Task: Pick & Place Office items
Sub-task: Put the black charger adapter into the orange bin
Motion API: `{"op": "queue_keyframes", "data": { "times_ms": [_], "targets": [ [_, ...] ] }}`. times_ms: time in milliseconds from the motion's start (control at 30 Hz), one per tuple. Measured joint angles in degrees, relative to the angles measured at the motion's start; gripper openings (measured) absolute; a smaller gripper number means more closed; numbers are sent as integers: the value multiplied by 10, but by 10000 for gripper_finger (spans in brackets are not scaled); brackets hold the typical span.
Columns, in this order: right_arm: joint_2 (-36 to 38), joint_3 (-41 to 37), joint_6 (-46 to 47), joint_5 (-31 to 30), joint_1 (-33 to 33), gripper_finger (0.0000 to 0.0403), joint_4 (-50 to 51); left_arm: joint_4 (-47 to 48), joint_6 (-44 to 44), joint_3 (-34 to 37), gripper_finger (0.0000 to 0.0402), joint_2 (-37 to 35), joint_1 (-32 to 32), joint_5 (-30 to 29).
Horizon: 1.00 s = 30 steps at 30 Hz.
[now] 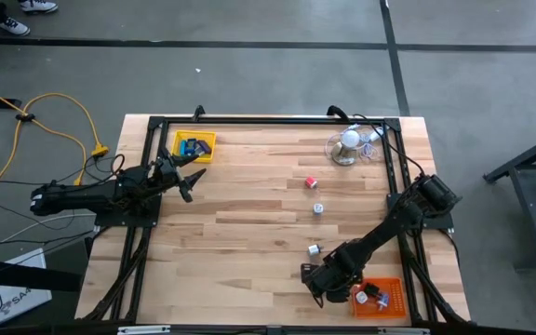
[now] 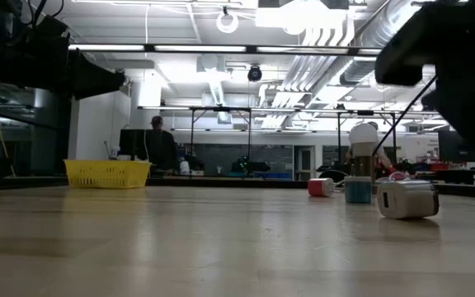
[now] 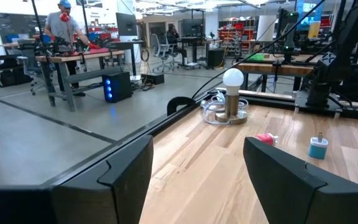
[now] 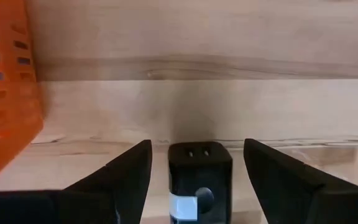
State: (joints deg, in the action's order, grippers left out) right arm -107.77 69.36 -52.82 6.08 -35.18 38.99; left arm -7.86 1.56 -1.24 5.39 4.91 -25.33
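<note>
From above: my left tool (image 1: 186,177) hangs spread beside the yellow tray (image 1: 194,146); my right tool (image 1: 316,281) sits by the orange tray (image 1: 382,299). Red piece (image 1: 311,182) and white pieces (image 1: 317,209) lie mid-tabletop (image 1: 249,233). Right wrist: fingers (image 4: 117,177) apart, a black charger block (image 4: 199,180) between them, unclamped.

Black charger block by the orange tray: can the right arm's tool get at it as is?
Probably yes. The right tool is open with the black block sitting between its fingers, clear of the orange tray.
</note>
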Motion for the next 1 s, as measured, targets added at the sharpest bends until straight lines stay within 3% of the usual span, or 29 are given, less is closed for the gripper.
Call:
{"op": "queue_keyframes", "data": {
  "times_ms": [833,1000],
  "targets": [
    [-15,0,7,-17,13,242,17,0,0,0,243,0,0,0],
    [-14,0,22,-28,13,222,24,0,0,0,243,0,0,0]
  ]
}}
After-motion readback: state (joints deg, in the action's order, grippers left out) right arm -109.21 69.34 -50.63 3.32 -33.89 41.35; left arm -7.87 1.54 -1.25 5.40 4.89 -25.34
